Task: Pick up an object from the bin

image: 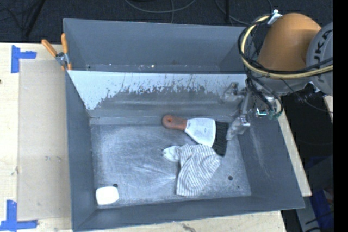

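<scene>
Well, gripper (238, 126) hovers by the right wall of the grey metal bin (152, 51), beside the brown-handled, black-bristled white brush (198, 129), probably lining up; can't tell the jaws' state.

I watch through one camera, set high above the bin (163, 46) and looking down a little obliquely. The arm (288, 41) reaches in from the right.

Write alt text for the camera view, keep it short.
A robot arm's gripper hangs low at the right side of a grey metal bin, close beside the black bristle end of a brush with a reddish-brown handle. A crumpled striped cloth lies next to the brush, and a small white block sits in the near left corner.
</scene>
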You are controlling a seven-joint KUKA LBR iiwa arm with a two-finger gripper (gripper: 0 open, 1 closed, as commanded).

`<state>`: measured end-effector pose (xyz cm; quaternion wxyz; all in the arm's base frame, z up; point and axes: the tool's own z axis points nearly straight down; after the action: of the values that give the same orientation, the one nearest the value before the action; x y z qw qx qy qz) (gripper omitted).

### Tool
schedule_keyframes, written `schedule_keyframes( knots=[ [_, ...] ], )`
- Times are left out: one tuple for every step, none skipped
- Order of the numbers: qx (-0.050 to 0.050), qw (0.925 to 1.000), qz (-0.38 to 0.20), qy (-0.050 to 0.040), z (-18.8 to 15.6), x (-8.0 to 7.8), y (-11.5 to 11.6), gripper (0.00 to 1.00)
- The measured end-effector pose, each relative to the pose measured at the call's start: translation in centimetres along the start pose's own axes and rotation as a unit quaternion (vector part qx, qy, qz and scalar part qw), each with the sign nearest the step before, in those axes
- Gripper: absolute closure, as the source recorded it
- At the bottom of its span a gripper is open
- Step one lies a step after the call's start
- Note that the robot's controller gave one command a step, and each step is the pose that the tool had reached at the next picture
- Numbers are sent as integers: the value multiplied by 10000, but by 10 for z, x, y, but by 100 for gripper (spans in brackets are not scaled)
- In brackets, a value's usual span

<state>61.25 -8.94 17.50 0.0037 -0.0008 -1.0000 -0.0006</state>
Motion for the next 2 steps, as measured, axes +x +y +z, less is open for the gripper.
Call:
schedule_keyframes(
  knots=[
    [3,10000,-8,-36,-5,-2,0,0],
    [9,10000,-12,-68,-1,-3,0,0]
  ],
)
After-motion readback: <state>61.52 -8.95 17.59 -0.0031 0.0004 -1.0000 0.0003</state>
